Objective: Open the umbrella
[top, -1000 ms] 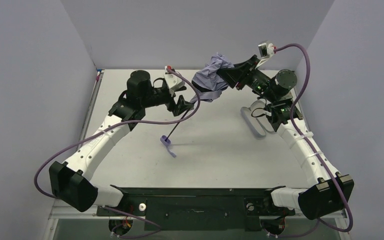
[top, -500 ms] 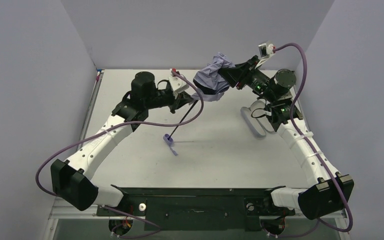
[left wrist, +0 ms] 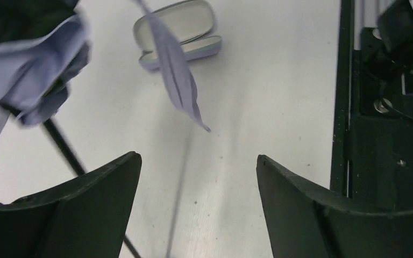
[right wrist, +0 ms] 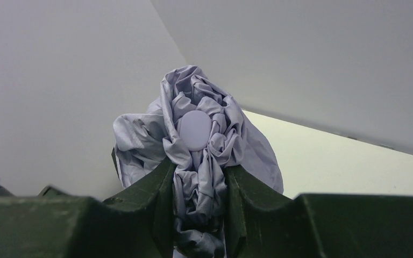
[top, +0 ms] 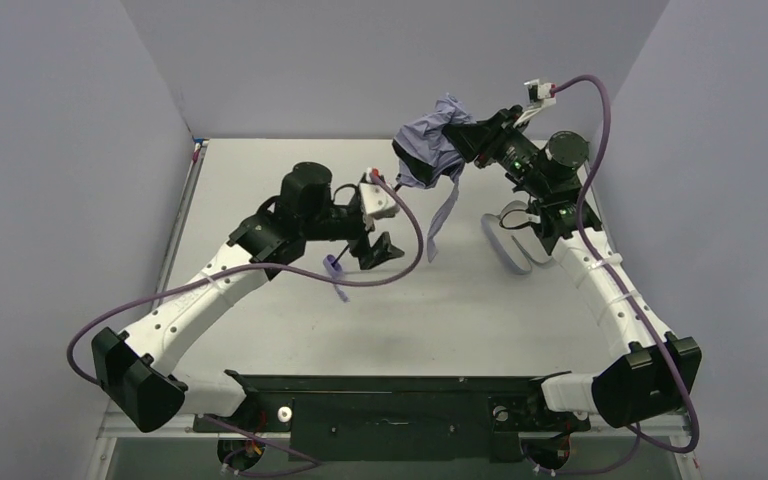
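Note:
The umbrella is folded. My right gripper is shut on its bunched lavender canopy and holds it up above the far part of the table. In the right wrist view the fingers pinch the fabric just below the round lavender cap. A lavender strip hangs down from the canopy. The thin black shaft slants down to the small lavender handle, which is near the table. My left gripper is open and empty beside the shaft, below the canopy.
An open pale case lies on the table under the right arm; it also shows in the left wrist view. Purple cables loop off both wrists. The black base rail runs along the near edge. Grey walls close the back and sides.
My left arm has swung right and toward the near edge, and its gripper now sits lower and open. The right gripper shifted the canopy slightly. The fabric strip now hangs free.

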Action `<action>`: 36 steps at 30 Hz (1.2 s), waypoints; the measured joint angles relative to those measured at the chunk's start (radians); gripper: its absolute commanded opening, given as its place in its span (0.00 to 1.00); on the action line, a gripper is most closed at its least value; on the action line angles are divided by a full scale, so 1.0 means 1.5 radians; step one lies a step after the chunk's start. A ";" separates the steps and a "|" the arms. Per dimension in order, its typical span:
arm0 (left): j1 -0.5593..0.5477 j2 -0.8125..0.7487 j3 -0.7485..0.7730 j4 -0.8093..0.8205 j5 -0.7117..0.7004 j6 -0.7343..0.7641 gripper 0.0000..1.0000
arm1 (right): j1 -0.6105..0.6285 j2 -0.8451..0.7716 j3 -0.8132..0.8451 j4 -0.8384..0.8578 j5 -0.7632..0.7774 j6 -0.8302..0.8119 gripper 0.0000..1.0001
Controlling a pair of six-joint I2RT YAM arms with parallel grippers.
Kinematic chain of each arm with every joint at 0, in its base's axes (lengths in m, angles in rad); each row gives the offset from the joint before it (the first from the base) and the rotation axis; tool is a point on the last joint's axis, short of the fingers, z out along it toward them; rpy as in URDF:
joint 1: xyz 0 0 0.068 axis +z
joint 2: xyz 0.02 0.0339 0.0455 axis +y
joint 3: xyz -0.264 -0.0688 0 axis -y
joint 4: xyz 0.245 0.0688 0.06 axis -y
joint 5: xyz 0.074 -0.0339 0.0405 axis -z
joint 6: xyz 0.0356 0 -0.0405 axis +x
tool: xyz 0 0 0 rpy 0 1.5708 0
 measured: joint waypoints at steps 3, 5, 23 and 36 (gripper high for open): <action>0.069 0.000 -0.003 0.035 -0.005 -0.088 0.84 | -0.009 0.001 0.000 0.006 0.009 0.024 0.00; 0.108 -0.003 -0.010 0.077 -0.024 -0.155 0.88 | -0.017 0.003 0.000 0.015 0.023 0.048 0.00; 0.135 -0.008 -0.045 0.256 -0.186 -0.253 0.90 | -0.054 0.020 0.004 0.034 0.100 0.243 0.00; 0.124 0.015 -0.037 0.279 -0.192 -0.060 0.82 | -0.069 0.020 0.004 0.029 0.113 0.291 0.00</action>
